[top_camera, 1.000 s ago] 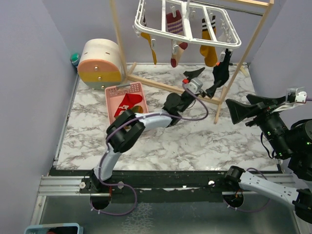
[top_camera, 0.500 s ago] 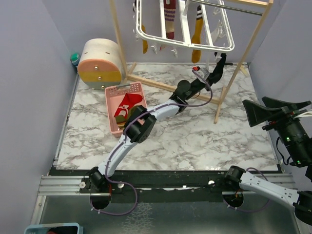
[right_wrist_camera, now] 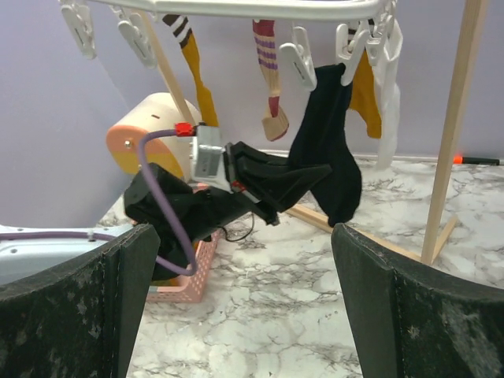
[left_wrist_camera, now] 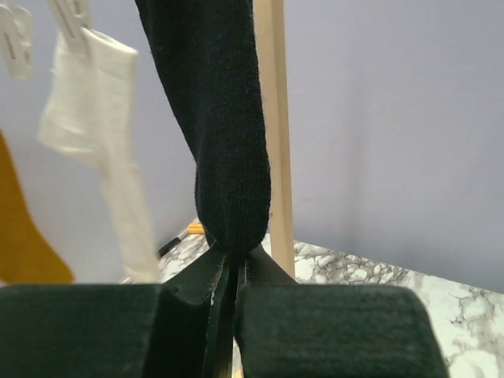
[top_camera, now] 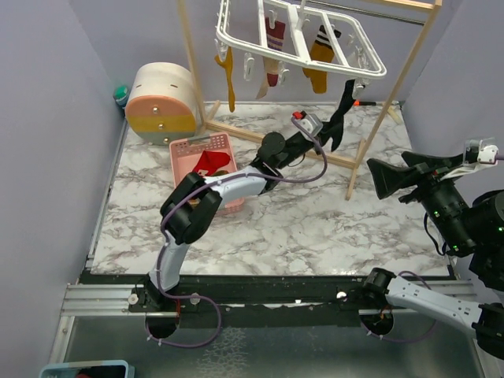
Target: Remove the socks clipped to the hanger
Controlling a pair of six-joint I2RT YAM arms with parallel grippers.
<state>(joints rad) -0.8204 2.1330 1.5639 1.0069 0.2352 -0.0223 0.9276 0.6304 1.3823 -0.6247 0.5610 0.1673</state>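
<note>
Jaws of the left gripper (top_camera: 325, 132) are clamping shut on the lower part of the black sock (top_camera: 341, 109), which is hanging from a clip at the hanger's (top_camera: 376, 57) right corner, beside a wooden post (top_camera: 386, 102). Other socks (top_camera: 273, 47) are dangling further left. Right gripper (top_camera: 398, 169) is hovering well apart, spread wide, holding nothing. One red sock (top_camera: 209, 164) is lying in the basket (top_camera: 189, 148).

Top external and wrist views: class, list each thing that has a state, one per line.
left gripper, shut on black sock
right gripper, open, empty
black sock, clipped to hanger, hanging
red striped sock, clipped, hanging
pink basket, holding a red sock
</note>
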